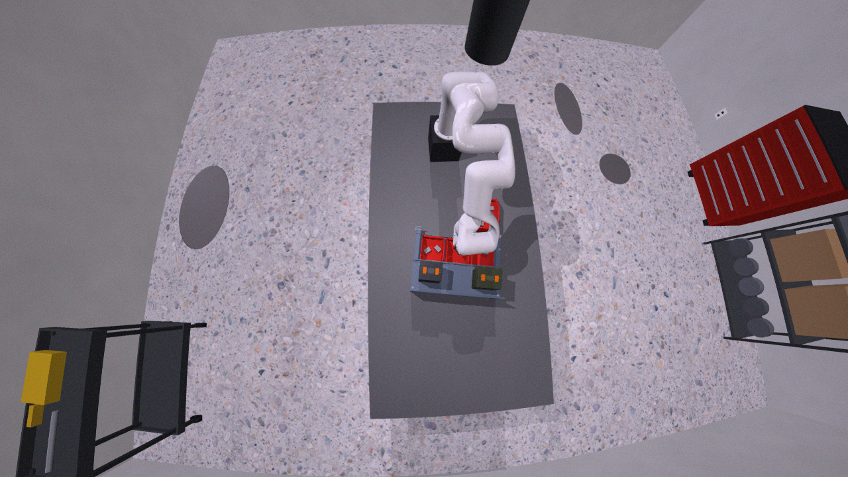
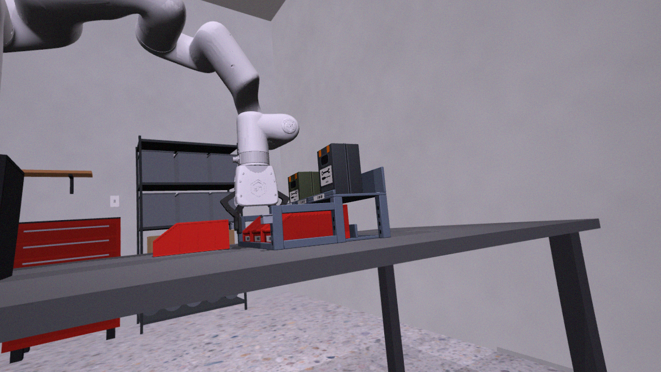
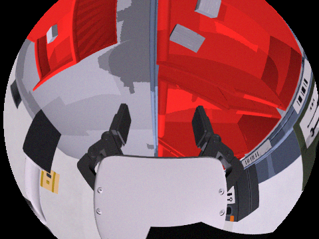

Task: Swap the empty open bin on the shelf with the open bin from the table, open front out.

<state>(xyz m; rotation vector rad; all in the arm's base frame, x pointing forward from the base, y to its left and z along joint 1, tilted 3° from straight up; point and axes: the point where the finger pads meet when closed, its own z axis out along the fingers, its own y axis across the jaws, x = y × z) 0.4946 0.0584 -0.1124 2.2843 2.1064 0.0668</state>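
Observation:
A blue-grey shelf (image 1: 456, 264) stands mid-table and holds red open bins side by side, fronts toward the arm's base. The far bin (image 3: 199, 18) holds two grey parts. The middle bin (image 3: 199, 102), under my wrist, shows no parts. Another red open bin (image 2: 191, 236) stands on the table in front of the shelf, and the wrist view shows it (image 3: 71, 26) with a grey part inside. My gripper (image 3: 161, 112) is open and empty. It points down, one finger on each side of the shelf's front lip (image 3: 153, 49) at the middle bin's front. It also shows in the side view (image 2: 254, 210).
A dark grey case (image 1: 430, 272) and a green case (image 1: 486, 277) stand on the shelf's top board above the bins' rear ends. The arm's black base block (image 1: 443, 139) is at the table's far end.

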